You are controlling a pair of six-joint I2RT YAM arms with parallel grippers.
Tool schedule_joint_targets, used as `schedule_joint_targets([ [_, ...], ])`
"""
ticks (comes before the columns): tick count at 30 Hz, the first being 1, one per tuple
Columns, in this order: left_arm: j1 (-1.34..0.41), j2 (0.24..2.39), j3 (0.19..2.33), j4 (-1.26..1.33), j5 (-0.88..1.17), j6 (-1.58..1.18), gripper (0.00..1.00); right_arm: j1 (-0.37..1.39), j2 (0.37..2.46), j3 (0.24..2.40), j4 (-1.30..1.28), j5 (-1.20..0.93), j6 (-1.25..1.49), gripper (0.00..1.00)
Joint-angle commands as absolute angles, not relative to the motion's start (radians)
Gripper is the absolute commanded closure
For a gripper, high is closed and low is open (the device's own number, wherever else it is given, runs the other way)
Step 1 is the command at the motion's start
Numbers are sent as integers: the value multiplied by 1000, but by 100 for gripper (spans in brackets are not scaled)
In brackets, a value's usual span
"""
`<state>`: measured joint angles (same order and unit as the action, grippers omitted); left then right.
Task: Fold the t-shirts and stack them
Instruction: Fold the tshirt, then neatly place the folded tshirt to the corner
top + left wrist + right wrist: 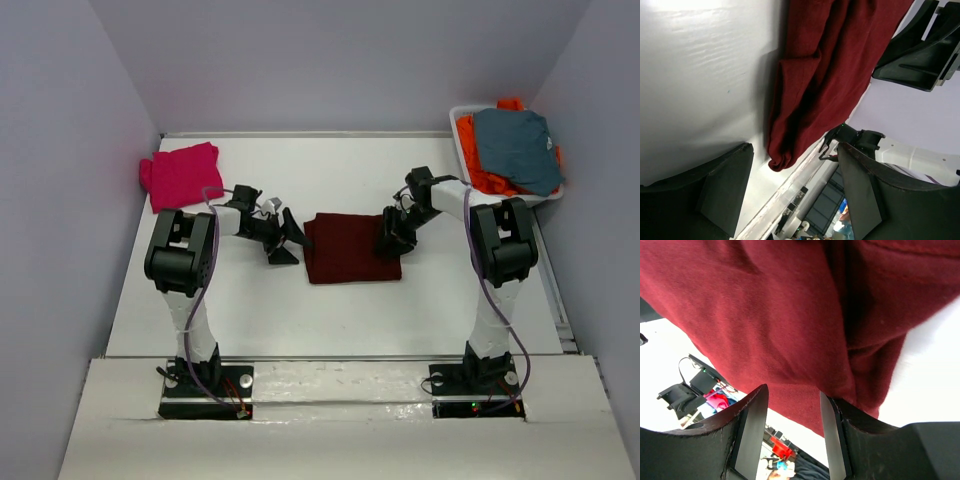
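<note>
Maroon t-shirt [352, 250], one, pink t-shirt [182, 175], one

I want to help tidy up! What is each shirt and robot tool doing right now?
maroon t-shirt: folded, lying flat.
pink t-shirt: folded, far left.
grey-blue garment: on top in the basket.
orange garment: underneath it.
left tool: open, beside the maroon t-shirt.
right tool: jaws apart, at the maroon t-shirt's right edge.

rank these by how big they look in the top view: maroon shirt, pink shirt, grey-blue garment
1. maroon shirt
2. grey-blue garment and pink shirt: look about alike; the grey-blue one lies piled in the basket, nearer the camera, so unranked
</note>
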<state>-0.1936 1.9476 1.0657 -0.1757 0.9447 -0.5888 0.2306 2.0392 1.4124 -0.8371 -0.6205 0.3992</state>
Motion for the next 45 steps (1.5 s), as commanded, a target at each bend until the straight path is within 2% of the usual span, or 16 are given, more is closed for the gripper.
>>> schedule_joint_targets([
  [1,-187,1976,1098,-111,973,-580,19,239,2052,1434,-781,-649,377,48],
  [17,-187,2003,1143,-224,881,-451,19,239,2056,1424,-770,-652,383,48],
  [45,-365,2154,1270,-176,980,-511,18,239,2056,1370,-703,-664,416,48],
])
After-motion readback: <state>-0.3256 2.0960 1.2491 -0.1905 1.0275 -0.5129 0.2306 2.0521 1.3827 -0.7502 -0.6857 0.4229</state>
